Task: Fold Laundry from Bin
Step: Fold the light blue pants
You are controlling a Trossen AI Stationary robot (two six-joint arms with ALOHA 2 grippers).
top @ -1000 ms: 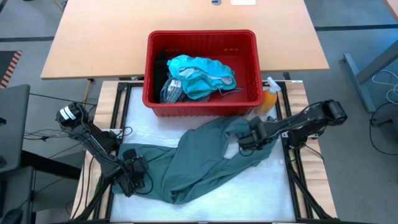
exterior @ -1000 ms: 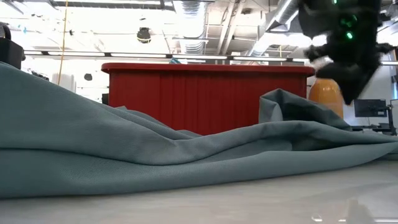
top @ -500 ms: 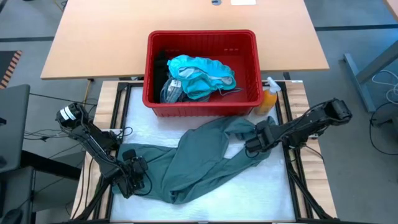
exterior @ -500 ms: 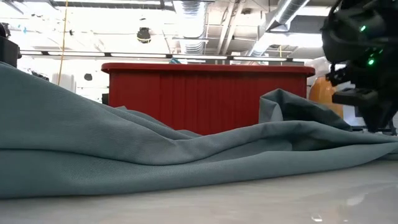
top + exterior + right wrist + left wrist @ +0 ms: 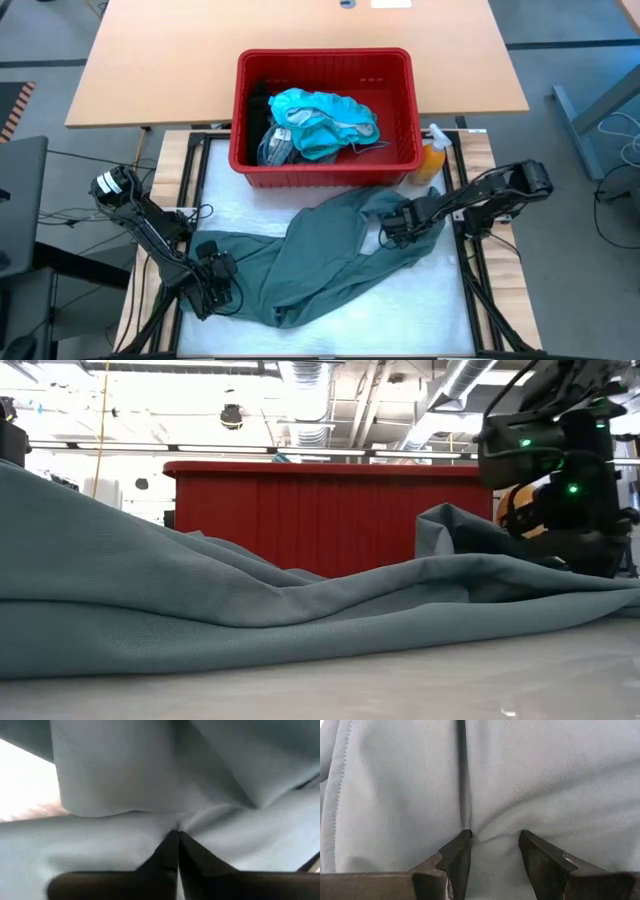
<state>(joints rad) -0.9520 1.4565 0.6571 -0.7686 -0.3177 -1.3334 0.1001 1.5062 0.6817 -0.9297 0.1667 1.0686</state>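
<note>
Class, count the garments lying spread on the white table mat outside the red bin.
1: the grey-green garment, lying between both arms in front of the bin. Others remain piled inside it.
</note>
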